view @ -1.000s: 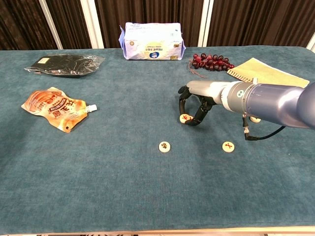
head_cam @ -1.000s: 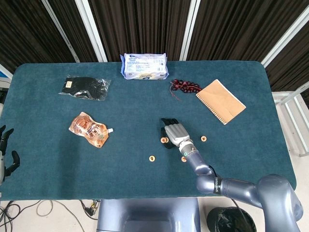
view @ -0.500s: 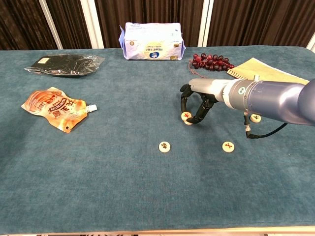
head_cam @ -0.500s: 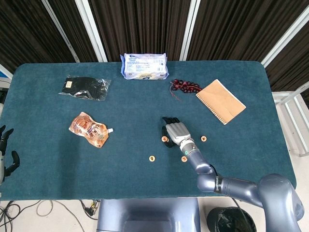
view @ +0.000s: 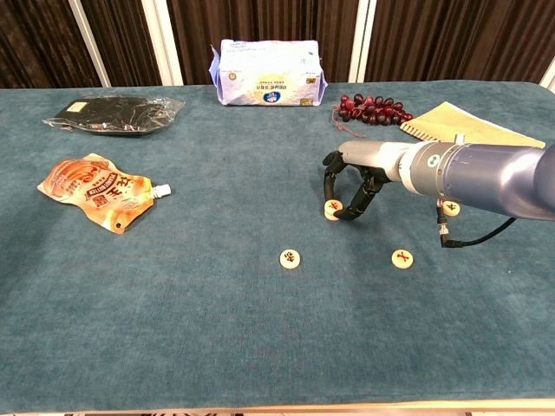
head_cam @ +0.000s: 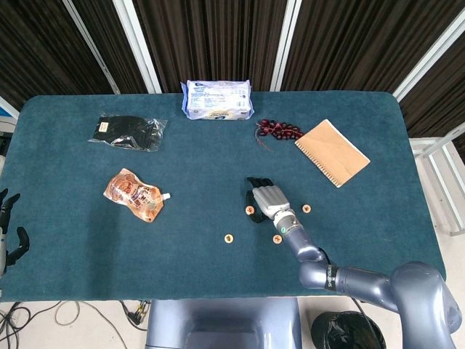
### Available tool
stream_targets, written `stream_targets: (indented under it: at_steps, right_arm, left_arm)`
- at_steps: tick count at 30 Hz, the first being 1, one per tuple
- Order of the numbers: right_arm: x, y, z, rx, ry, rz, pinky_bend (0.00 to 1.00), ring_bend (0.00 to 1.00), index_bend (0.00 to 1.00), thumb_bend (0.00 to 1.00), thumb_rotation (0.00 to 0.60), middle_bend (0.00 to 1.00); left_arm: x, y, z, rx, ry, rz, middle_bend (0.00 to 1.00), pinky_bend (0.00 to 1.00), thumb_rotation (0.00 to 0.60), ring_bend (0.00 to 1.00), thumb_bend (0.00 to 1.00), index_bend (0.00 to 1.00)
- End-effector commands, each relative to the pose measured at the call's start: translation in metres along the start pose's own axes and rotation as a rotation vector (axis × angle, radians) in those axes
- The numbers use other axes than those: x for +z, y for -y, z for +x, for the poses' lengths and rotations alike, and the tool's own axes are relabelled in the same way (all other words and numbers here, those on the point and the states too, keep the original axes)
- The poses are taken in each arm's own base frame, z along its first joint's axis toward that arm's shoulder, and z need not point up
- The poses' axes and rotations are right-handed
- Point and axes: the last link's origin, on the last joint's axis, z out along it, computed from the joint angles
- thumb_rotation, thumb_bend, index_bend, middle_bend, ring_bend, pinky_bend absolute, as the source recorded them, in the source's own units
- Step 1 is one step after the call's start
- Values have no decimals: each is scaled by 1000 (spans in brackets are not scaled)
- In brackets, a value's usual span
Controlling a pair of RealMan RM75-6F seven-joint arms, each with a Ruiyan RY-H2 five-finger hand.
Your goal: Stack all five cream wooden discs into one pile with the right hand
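The cream wooden disc (view: pixel 332 208) under the right hand (view: pixel 351 186) lay near the middle of the teal table (view: pixel 217 329), a small round piece with a red mark on its face. In the chest view it looked thicker than a single piece, possibly two already stacked, though the fingers (view: pixel 329 176) hid too much to be sure. They curled down around it, tips at its rim, apparently pinching it, probably to carry it to a pile. Whether it was clear of the cloth could not be told.

Three more discs lay flat and apart: one (view: pixel 290 258) nearer the front edge, one (view: pixel 401 258) beneath the right forearm, and one (view: pixel 450 208) partly behind the arm. A fifth could not be made out on its own.

The left hand (head_cam: pixel 9 229) hung idle off the table's left edge, fingers loosely apart, holding nothing.

Farther out lay an orange spouted pouch (view: pixel 97 191), a black packet (view: pixel 113 113), a pack of tissues (view: pixel 267 73), dark grapes (view: pixel 371 109) and a tan notebook (view: pixel 460 126).
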Motion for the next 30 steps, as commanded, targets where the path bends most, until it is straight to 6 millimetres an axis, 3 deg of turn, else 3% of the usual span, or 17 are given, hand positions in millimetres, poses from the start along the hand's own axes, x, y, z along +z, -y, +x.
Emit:
stream_targets:
  at_steps: [1, 21, 30]
  right_arm:
    - [0, 0, 0, 0, -1, 1, 0, 0, 543, 475, 600, 0]
    - [-1, 0, 2, -1, 2, 2, 0, 0, 401, 476, 600, 0]
    - [-3, -3, 2, 3, 10, -2, 0, 0, 401, 476, 600, 0]
  left_arm:
    - [0, 0, 0, -1, 1, 0, 0, 0, 600, 0, 624, 134]
    - [0, 0, 0, 3, 3, 2, 0, 0, 600, 0, 624, 134]
    - [0, 0, -1, 3, 5, 6, 0, 0, 600, 0, 624, 134]
